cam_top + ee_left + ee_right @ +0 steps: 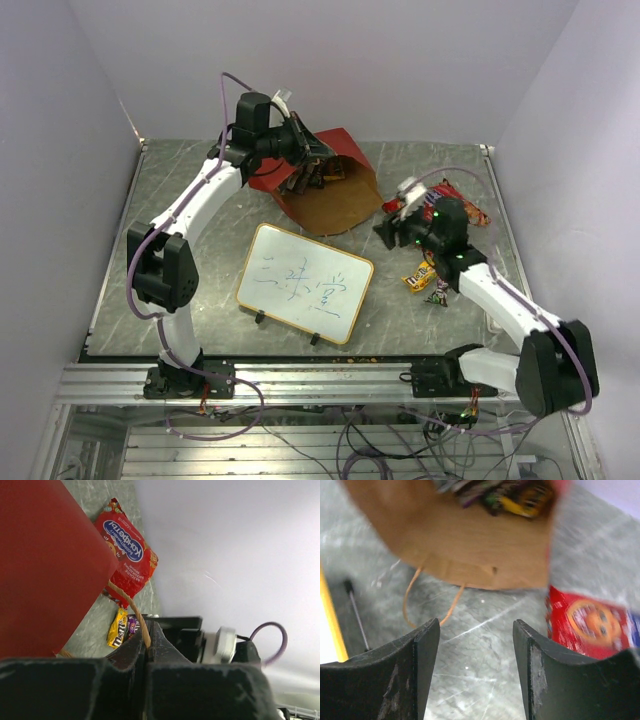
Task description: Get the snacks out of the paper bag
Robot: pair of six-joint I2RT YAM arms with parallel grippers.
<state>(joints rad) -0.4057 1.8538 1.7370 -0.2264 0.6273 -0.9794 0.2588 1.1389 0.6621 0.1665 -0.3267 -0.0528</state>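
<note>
**Bag held by its handle, right fingers free**

My left fingers (148, 642) are pressed together on a string handle (129, 602) of the paper bag (335, 195), and I see no gap between them. The bag sits tipped over just beyond the whiteboard (305, 282), with its red outside facing up and its brown kraft mouth turned toward the board's right end. Through the right wrist camera I make out several small candy packets (495, 492) inside the mouth, too blurred to name. A second handle loop (427, 597) lies loose on the desk (400, 322).

My right fingers (392, 228) stand well apart with nothing between them. They hover over bare desk beyond the whiteboard's right end and point at the bag's mouth.

The red candy bag (468, 208) lies flat on the desk, beyond and to the right of the whiteboard, close beside the right fingers. A yellow M&M's packet (117, 627) and a purple packet (133, 624) lie together to the right of the whiteboard, nearer me than the candy bag.
</note>
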